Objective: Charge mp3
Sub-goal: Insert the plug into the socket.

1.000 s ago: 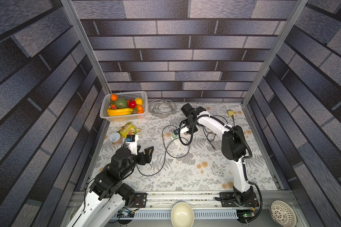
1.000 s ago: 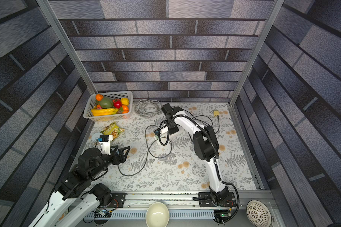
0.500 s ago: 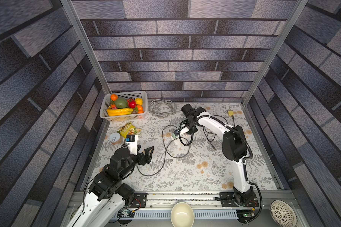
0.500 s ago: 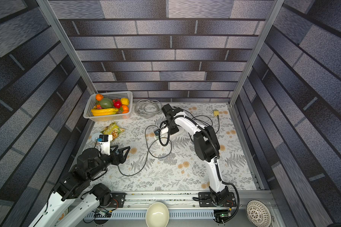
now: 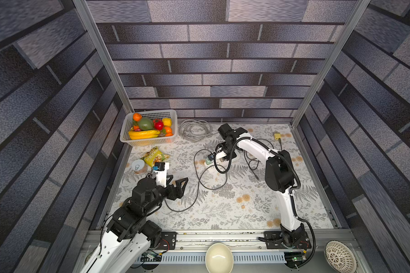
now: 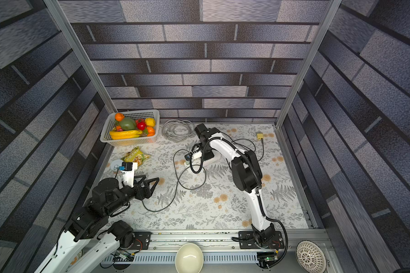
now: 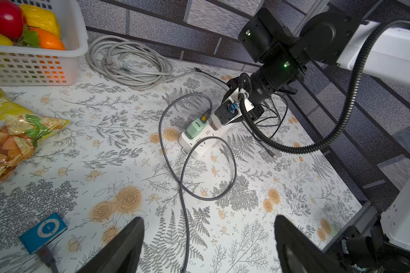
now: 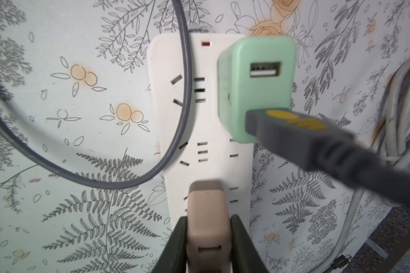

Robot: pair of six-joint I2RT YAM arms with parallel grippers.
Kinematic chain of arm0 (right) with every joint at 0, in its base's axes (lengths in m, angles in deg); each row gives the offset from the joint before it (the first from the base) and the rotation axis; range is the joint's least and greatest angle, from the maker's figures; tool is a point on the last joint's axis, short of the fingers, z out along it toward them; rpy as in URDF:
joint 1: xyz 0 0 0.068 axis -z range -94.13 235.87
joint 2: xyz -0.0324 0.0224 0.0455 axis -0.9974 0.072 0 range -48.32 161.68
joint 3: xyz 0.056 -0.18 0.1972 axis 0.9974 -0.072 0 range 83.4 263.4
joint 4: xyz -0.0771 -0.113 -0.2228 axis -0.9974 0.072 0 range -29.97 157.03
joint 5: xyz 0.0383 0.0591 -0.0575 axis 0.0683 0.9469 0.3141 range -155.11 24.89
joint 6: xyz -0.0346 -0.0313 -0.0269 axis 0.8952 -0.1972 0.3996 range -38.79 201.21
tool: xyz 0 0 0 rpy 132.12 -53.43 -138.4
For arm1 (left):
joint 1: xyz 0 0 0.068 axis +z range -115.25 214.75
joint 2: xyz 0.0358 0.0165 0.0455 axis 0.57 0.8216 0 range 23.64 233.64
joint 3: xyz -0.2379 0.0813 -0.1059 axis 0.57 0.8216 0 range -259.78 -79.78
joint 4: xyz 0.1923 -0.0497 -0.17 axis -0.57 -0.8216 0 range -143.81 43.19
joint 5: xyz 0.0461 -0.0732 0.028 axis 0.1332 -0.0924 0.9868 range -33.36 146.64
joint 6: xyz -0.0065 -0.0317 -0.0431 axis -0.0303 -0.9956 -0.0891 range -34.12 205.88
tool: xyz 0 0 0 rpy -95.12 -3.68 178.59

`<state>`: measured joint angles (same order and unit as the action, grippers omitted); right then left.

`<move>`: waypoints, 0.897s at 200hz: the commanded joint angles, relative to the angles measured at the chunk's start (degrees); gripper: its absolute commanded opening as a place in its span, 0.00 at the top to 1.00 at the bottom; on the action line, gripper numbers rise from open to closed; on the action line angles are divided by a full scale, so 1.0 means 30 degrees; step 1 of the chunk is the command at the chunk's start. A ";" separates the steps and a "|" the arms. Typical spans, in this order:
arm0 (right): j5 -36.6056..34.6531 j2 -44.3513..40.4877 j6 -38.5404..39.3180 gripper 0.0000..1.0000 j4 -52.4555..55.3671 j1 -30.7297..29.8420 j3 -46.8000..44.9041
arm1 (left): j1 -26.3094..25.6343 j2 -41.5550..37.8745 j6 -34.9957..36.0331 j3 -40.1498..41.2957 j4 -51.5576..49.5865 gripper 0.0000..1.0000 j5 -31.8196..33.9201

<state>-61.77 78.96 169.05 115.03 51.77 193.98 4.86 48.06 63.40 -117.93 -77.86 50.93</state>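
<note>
**A:** Looks like the power end of the job. On the table (image 7: 104,151): strip (image 7: 200,145) toward the back, right gripper (image 8: 207,234) clamped on a beige plug (image 8: 206,205) there, left gripper (image 7: 208,218) spread wide, empty. Cable (image 7: 182,189) in the green charger (image 7: 194,128); mp3 (image 7: 43,232) flat beside left gripper, other end plugged in.

**B:** Probably needs a straight push or pull on that plug, can't tell which. Loads of bare table mid-way, strip well off the edges; crowded by cable loops though.
</note>
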 commanded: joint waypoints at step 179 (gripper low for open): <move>0.1987 -0.6960 -0.8113 0.21 -0.4114 -0.0260 -0.3684 | 0.0104 -0.1140 -0.0164 -0.0353 -0.0091 0.09 0.0225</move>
<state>-58.67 68.84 150.05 106.48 51.48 191.03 4.86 45.51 63.38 -117.95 -78.17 51.06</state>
